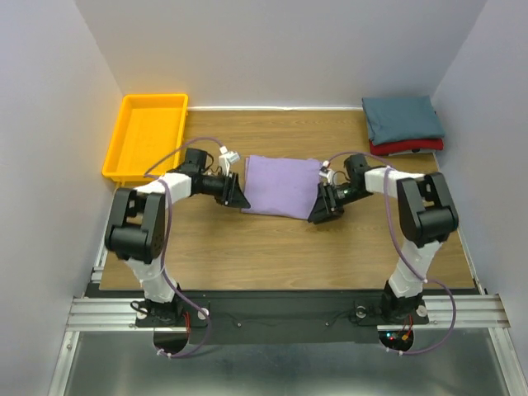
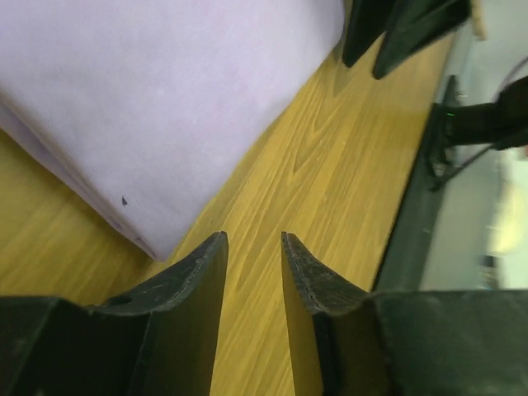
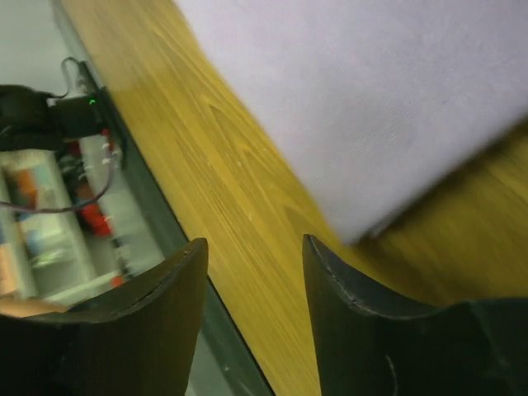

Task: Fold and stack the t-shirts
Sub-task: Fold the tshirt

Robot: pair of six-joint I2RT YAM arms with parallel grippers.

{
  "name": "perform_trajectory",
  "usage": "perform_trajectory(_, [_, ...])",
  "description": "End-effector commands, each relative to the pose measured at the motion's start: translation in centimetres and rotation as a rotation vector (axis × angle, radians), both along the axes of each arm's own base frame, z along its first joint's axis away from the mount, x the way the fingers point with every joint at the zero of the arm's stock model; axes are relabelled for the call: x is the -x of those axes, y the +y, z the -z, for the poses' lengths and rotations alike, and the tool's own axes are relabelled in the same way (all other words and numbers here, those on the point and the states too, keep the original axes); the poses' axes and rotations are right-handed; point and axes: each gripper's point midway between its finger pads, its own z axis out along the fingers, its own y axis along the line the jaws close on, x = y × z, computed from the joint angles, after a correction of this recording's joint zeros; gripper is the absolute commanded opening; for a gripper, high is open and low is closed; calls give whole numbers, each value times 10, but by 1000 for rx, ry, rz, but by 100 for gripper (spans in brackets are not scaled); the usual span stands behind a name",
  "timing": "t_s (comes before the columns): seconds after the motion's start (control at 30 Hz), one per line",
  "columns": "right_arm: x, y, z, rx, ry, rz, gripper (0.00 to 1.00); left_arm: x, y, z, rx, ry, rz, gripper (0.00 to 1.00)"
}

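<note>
A lavender-purple t-shirt (image 1: pixel 283 186) lies folded into a rectangle on the wooden table (image 1: pixel 272 247), mid-table. My left gripper (image 1: pixel 240 200) is open and empty just off the shirt's near-left corner (image 2: pixel 157 124). My right gripper (image 1: pixel 319 214) is open and empty just off its near-right corner (image 3: pixel 371 107). Neither touches the cloth. A dark teal folded shirt (image 1: pixel 402 118) lies on a red folded shirt (image 1: pixel 408 147) at the far right corner.
A yellow-orange plastic tray (image 1: pixel 146 136) stands at the far left. The table's dark metal front rail (image 1: pixel 272 309) runs along the near edge. The right gripper's fingers show at the top of the left wrist view (image 2: pixel 404 33).
</note>
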Motion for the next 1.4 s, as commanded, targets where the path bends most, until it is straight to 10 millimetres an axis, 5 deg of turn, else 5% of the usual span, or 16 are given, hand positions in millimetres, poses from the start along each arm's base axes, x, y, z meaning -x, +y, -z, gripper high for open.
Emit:
perform_trajectory(0.0, [-17, -26, -33, 136, -275, 3, 62, -23, -4, -75, -158, -460, 44, 52])
perform_trajectory(0.13, [-34, -49, -49, 261, -413, 64, 70, -19, -49, -105, -344, -871, 113, 65])
perform_trajectory(0.23, [-51, -72, -54, 398, -508, 121, 70, -19, -70, -113, -415, -1022, 141, 72])
perform_trajectory(0.33, [-80, -105, -90, 574, -764, 228, 73, -31, -85, -131, -490, -1151, 141, 76])
perform_trajectory(0.37, [-85, -113, -100, 611, -817, 261, 87, -34, -93, -146, -468, -1215, 135, 79])
perform_trajectory(0.4, [-89, -121, -107, 647, -857, 289, 96, -35, -95, -159, -462, -1288, 153, 97])
perform_trajectory(0.43, [-94, -131, -113, 699, -891, 324, 100, -36, -99, -168, -445, -1328, 155, 99])
perform_trajectory(0.5, [-103, -137, -126, 721, -946, 380, 100, -32, -111, -191, -358, -1398, 159, 99])
perform_trajectory(0.6, [-115, -143, -119, 752, -876, 460, 100, -16, -133, -200, -219, -1432, 246, 99])
perform_trajectory(0.73, [-119, -129, -104, 686, -823, 421, 100, -3, -155, -168, -173, -1362, 425, 99])
perform_trajectory(0.87, [-117, -113, -97, 600, -792, 385, 100, -15, -172, -135, -280, -1315, 428, 99])
perform_trajectory(1.13, [-116, -122, -67, 601, -635, 477, 100, 5, -183, -84, -377, -1577, 617, 99])
perform_trajectory(1.2, [-115, -125, -59, 566, -560, 521, 100, 17, -180, -66, -395, -1627, 723, 93])
perform_trajectory(1.3, [-104, -124, -47, 514, -470, 552, 100, 20, -186, -48, -408, -1600, 744, 69])
perform_trajectory(1.37, [-98, -118, -43, 470, -428, 568, 100, 22, -193, -45, -395, -1572, 741, 68])
